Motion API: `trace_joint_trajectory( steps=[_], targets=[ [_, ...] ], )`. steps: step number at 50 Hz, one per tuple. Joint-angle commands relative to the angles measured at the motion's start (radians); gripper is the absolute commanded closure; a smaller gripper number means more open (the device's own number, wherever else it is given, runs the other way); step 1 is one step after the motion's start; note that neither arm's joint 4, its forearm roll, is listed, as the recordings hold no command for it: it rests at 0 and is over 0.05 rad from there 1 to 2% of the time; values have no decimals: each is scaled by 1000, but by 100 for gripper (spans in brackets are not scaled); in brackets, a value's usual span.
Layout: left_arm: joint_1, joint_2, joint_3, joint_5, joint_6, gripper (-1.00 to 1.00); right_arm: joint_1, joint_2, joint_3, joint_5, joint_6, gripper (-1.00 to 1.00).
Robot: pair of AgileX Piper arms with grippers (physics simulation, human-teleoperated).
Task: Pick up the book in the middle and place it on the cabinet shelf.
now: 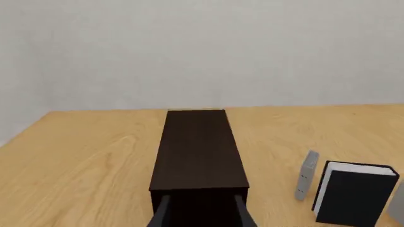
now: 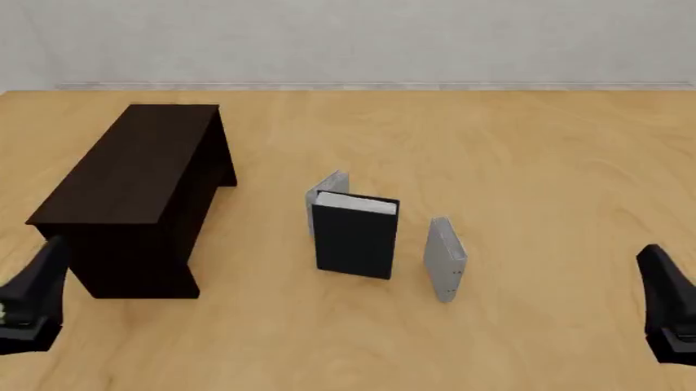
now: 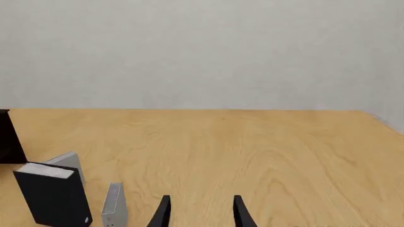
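right gripper [image 3: 198,212]: jaws apart, empty, well short of the books. left gripper [image 1: 200,213]: jaws apart, empty, facing the cabinet's [image 2: 136,183] end. book [image 2: 354,236]: mid-table, at ten o'clock from the right gripper, upright between two grey books, long axis vertical, pages up; probably stood so for a side grasp.

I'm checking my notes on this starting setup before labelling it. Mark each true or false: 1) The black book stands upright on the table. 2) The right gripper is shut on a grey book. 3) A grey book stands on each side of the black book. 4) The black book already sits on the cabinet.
1) True: the black book stands upright on the table.
2) False: the right gripper is open and empty.
3) True: one grey book behind-left, another grey book to its right.
4) False: the cabinet top is bare.
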Motion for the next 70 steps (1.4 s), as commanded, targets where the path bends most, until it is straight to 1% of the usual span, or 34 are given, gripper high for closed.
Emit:
trace_joint_trajectory(
  steps=[1,2,3,8,15,19,21,22,23,24,26,27,28,32,34,35,36,37,38,41,47,48,50,51,54,55,57,58,59,60,62,65,66,70],
  targets=[
    [26,-121,-37,130,-13,-100,-7,3,-2,3,7,-100],
    [23,-125,-63,147,-24,-100,-10,2,-2,3,6,-100],
    [23,-124,-63,147,-24,-100,-10,2,-2,3,6,-100],
    [3,-126,-151,209,-26,-100,-15,3,-3,4,5,-100],
    [1,-126,-197,244,-9,-100,-16,4,-2,5,6,-100],
    [-20,-126,-222,275,3,-100,-17,4,-2,5,7,-100],
    [-27,-126,-241,292,-5,-100,-17,4,-2,5,7,-100],
    [-22,-126,-267,316,-23,-100,-17,4,-2,5,8,-100],
    [-22,-126,-268,317,-23,-100,-17,4,-2,5,8,-100],
    [-18,-125,-300,348,-33,-100,-17,4,-2,5,8,-100],
    [-33,-124,-333,381,-29,-100,-18,4,-2,5,9,-100],
    [-33,-124,-333,381,-29,-100,-18,4,-2,5,9,-100],
    [-50,-121,-360,396,-11,-100,-18,4,-2,5,9,-100],
    [-80,-95,-389,402,8,-100,-19,3,-2,5,10,-100],
    [-118,-64,-414,377,59,-100,-19,3,-2,5,11,-100],
    [-118,-64,-414,376,59,-100,-19,3,-2,5,11,-100],
    [-132,-27,-425,345,99,-100,-19,3,-2,5,11,-100],
    [-132,-27,-425,344,99,-100,-19,3,-2,5,11,-100],
    [-153,-6,-438,335,105,-100,-20,2,-2,4,10,-100],
    [-168,66,-485,323,127,-100,-21,3,-2,5,14,-100],
    [-241,153,-536,317,222,-100,-22,2,-2,4,12,-100],
    [-237,157,-546,314,230,-100,-23,2,-2,4,12,-100],
    [-241,198,-565,314,219,-100,-23,1,-2,4,12,-100],
    [-245,212,-567,312,232,-100,-23,1,-2,4,12,-100],
    [-285,269,-568,293,295,-100,-23,1,-2,4,13,-100],
    [-313,280,-564,282,336,-100,-23,2,-2,4,13,-100],
    [-317,284,-568,277,347,-100,-24,2,-2,4,13,-100],
    [-328,363,-591,271,365,-100,-25,1,-2,3,11,-100],
    [-328,363,-592,270,365,-100,-25,1,-2,3,11,-100],
    [-345,406,-602,262,405,-100,-25,1,-2,3,11,-100],
    [-351,434,-613,260,403,-100,-25,1,-2,4,13,-100],
    [-372,493,-667,281,406,-100,-25,2,-2,4,14,-100],
    [-392,519,-680,290,428,-100,-24,2,-2,4,13,-100],
    [-435,573,-729,329,443,-100,-25,2,-2,4,14,-100]
  ],
)
